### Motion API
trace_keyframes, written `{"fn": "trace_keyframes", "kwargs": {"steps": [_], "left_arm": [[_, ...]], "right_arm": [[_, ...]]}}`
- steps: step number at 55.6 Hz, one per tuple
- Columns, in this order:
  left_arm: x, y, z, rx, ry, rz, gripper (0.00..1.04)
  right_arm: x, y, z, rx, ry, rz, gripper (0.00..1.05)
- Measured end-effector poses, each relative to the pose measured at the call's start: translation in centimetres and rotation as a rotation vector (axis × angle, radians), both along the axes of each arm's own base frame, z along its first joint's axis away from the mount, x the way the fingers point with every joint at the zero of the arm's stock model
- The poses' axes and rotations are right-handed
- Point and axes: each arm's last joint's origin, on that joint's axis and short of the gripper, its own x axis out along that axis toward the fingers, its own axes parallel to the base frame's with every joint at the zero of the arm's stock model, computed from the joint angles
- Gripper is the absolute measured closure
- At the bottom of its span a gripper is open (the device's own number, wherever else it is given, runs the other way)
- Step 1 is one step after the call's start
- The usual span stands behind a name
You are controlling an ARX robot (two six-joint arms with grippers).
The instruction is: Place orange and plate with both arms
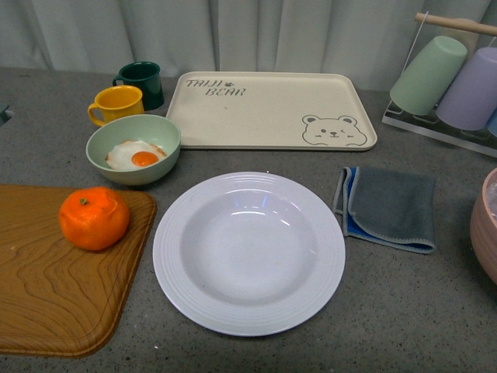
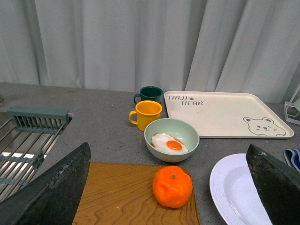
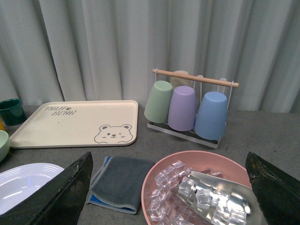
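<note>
Both arms hang above the grey worktop (image 1: pixel 404 311) with nothing in their grip. The left tool (image 2: pixel 167 146) has its dark fingers (image 2: pixel 51 192) spread wide apart, and the right tool (image 3: pixel 168 154) is parted just as widely. Neither touches anything.

The orange (image 1: pixel 94 218) sits stem dot up on a wooden tray (image 1: pixel 54 295) at the near left corner of the worktop, close to the tray's far right corner. The plate (image 1: pixel 248 256) lies flat on the worktop at the middle of the near edge, just beside the wooden tray; whether the two touch cannot be told.

Behind the orange stands a green bowl (image 1: pixel 132 175) holding a fried egg (image 1: pixel 136 155). A yellow mug (image 1: pixel 118 103) and a dark green mug (image 1: pixel 141 81) stand beyond it, toward the far edge. The cream bear tray (image 1: pixel 264 116) lies along the middle of the far edge.

Toward the right edge from the plate, and apart from it, lies a folded grey and blue cloth (image 1: pixel 392 206). A cup rack (image 3: pixel 194 77) with upturned pastel cups stands at the far right corner. A pink bowl (image 1: pixel 485 225) of ice cubes (image 3: pixel 187 187) sits at the right edge.
</note>
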Motion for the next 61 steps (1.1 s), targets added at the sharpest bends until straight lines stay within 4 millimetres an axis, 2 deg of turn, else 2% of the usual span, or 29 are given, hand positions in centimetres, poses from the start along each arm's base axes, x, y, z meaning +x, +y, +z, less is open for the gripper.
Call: {"fn": "trace_keyframes", "kwargs": {"steps": [53,55,58,61], "left_arm": [[0.0,0.0,0.0,0.0,0.0,0.0,0.07],[0.1,0.0,-0.1,-0.019,0.039,0.008,0.07],[0.4,-0.1,-0.3,-0.123,0.28,0.024,0.07],[1.2,-0.2,-0.5,-0.181,0.384,0.029,0.07]], "right_arm": [[0.0,0.0,0.0,0.0,0.0,0.0,0.09],[0.0,0.0,0.0,0.0,0.0,0.0,0.09],[0.0,0.0,0.0,0.0,0.0,0.0,0.09],[0.0,0.0,0.0,0.0,0.0,0.0,0.09]]}}
